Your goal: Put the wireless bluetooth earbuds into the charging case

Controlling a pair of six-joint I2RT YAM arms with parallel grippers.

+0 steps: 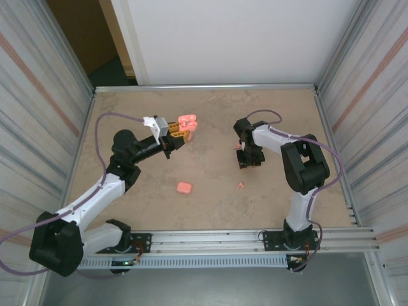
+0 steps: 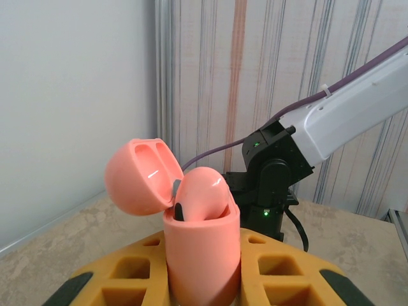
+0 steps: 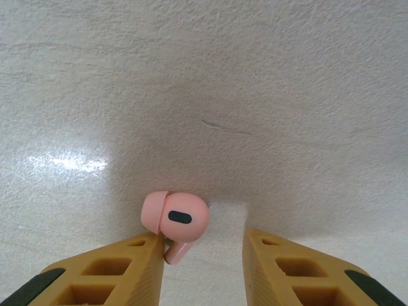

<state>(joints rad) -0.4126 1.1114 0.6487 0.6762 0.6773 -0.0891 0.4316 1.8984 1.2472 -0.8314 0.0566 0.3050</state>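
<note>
My left gripper (image 2: 203,284) is shut on the pink charging case (image 2: 203,255) and holds it upright above the table. The case's lid (image 2: 137,175) is swung open, and one earbud (image 2: 201,191) sits in the left-hand socket. From above, the case (image 1: 187,122) is at the back centre-left. My right gripper (image 3: 204,245) points down at the table, open. A salmon-pink earbud (image 3: 177,220) lies between its fingers, touching the left finger (image 3: 127,268). A gap separates it from the right finger (image 3: 287,268). In the top view this gripper (image 1: 247,160) is right of centre.
A closed pink case (image 1: 184,187) lies on the table near the front centre. A loose earbud (image 1: 240,185) lies just in front of the right gripper, and another tiny pink piece (image 1: 237,146) sits behind it. Striped side walls and a white back wall enclose the table on three sides.
</note>
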